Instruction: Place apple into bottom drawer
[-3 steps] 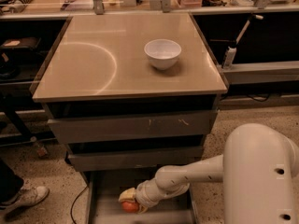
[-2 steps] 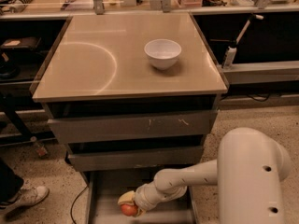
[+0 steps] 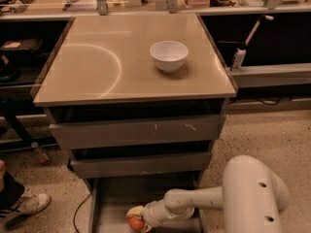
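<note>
A robot's gripper (image 3: 137, 216), reaching in from the right, is closed on the apple (image 3: 134, 223) low over the near end of the open bottom drawer (image 3: 114, 200), whose grey floor shows nothing else. The fruit looks firm, light and smooth-skinned (likely to roll, and to bruise if dropped), best held across its widest part. On the table (image 3: 97, 67) above, a white bowl (image 3: 168, 56) appears empty.
</note>
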Controlling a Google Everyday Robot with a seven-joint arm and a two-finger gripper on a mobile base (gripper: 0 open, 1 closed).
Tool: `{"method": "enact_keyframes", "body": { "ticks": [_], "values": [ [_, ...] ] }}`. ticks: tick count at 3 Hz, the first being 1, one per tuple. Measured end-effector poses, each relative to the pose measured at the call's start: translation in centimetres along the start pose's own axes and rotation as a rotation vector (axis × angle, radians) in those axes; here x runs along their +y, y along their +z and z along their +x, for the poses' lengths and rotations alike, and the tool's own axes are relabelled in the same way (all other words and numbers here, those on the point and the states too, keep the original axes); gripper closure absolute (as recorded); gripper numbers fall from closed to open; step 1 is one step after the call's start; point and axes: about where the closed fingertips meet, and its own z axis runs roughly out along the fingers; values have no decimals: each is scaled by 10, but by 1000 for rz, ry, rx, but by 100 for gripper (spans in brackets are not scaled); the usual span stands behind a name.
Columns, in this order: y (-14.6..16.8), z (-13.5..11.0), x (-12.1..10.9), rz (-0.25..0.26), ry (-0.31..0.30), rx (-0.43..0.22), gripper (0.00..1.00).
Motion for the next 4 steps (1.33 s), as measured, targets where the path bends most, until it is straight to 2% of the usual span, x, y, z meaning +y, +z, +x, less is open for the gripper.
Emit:
{"method": "enact_keyframes", "body": {
  "ticks": [1, 2, 4],
  "values": [
    [21, -12, -18, -8, 43, 6, 100],
    [37, -21, -25, 7, 60, 21, 100],
    [63, -22, -29, 74, 56, 64, 100]
  ]
}}
